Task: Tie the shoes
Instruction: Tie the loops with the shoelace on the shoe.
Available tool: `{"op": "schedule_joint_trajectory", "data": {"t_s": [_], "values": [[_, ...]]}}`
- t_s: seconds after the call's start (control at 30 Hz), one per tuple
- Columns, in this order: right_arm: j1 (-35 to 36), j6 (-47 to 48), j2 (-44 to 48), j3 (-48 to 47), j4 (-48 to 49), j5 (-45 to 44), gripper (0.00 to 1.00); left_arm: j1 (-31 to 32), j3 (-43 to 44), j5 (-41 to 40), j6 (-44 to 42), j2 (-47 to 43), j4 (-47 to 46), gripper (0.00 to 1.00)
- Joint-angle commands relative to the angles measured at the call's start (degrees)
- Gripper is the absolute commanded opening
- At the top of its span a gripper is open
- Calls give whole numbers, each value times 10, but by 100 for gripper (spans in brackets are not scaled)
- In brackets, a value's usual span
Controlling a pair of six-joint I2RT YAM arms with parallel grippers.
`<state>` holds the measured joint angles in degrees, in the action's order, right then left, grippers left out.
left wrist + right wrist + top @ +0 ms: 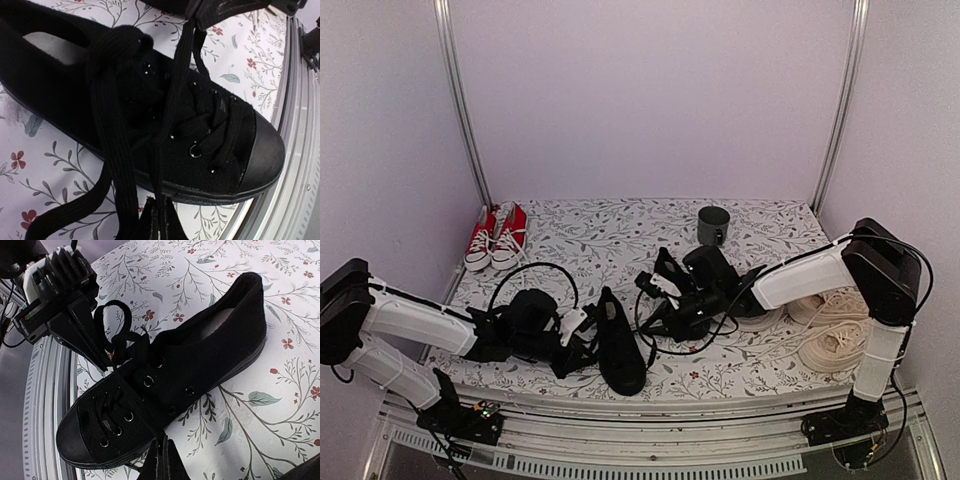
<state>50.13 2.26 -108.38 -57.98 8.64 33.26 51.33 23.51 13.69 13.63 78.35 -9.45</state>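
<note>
Floral table (620, 225), pale walls around. Black shoe (618, 350) lies near the front edge, toe forward. Left gripper (582, 335), just beside it, is clamped on a lace (172, 95); right gripper (655, 325) pinches another lace (116, 340).

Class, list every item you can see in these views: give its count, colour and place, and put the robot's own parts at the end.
black sneakers: one clearly seen, near edge at centre, laces loose; a second partly hidden under the right arm.
red-and-white sneakers: two, small, far left corner.
cream rope coils: two, right edge beside the right arm.
mug: one, grey, far centre-right.
table: one, white floral cover.
left gripper: black, shut on a black lace at the shoe.
right gripper: black, shut, at the shoe's side.
</note>
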Motion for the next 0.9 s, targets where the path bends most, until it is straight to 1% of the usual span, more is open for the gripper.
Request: {"op": "schedule_joint_trajectory", "data": {"t_s": [0.0,0.27,0.37,0.43,0.5,0.53,0.63,0.7,0.77,0.87], "values": [[-11,-6,33,15,10,-11,1,1,1,8,11,16,14,0],[-26,-15,63,34,10,-19,1,-6,-2,4,3,31,1,0],[-26,-14,57,32,19,5,2,-7,0,6,-2,27,-1,0],[-15,-1,46,28,29,23,7,-7,0,11,-7,24,-9,0],[13,39,27,13,24,14,17,-8,-2,8,-9,21,-14,0],[19,58,17,6,25,6,25,-8,-4,7,-9,20,-16,0],[25,103,-22,-30,7,-4,35,-8,-8,10,-7,16,-20,0],[31,142,-39,-58,-20,-19,40,-8,-9,8,-7,12,-22,0],[33,174,-47,-73,-39,-18,41,-8,-8,7,-10,7,-23,0],[37,207,-59,-81,-38,-18,41,-8,-10,6,-11,5,-27,0]]}}
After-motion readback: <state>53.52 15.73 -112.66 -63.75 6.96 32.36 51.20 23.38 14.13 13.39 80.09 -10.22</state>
